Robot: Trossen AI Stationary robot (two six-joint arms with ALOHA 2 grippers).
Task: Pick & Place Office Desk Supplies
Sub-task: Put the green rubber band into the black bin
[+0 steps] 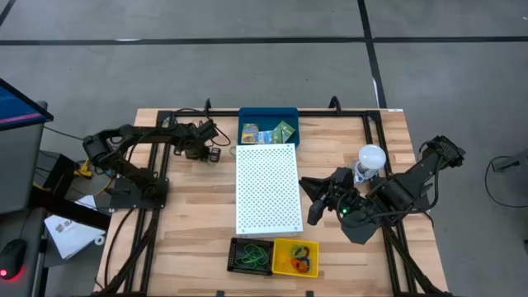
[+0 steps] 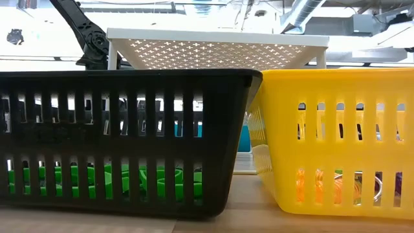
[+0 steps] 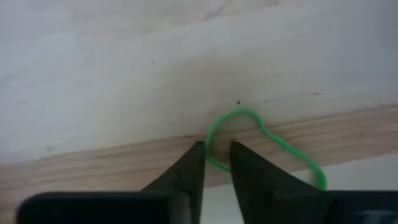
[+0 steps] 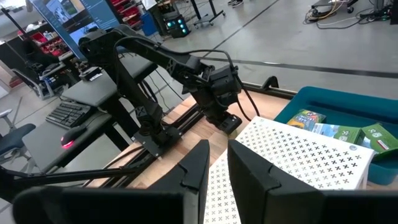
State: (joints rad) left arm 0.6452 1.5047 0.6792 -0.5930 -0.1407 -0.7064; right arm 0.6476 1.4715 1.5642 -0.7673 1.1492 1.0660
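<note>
My left gripper [image 1: 213, 153] is at the table's far left, just left of the blue tray [image 1: 268, 112], with its fingers down at the wood. In the left wrist view it [image 3: 217, 150] is closing on a thin green rubber band [image 3: 249, 115] lying on the table. My right gripper [image 1: 316, 206] waits slightly open and empty, right of the white perforated board [image 1: 266, 188]; its wrist view [image 4: 217, 155] looks across the board toward the left arm. Printed packets [image 1: 268, 134] lie in the blue tray. Green bands fill the black basket [image 1: 250, 256]; mixed bands sit in the yellow basket [image 1: 295, 257]. My left gripper is closing on one strand of the green band's loop [image 3: 209, 138] between its two fingertips, coming from above and pointing down at the table. The rest of the loop [image 3: 292, 152] lies slack on the wood, ahead of and beside the fingers.
The white board stands on legs mid-table, between the tray and the two baskets at the near edge. A white bulb-like object [image 1: 371, 155] sits right of the board, close to the right arm. Bare wood shows left of the board. Black frame rails run along both table sides.
</note>
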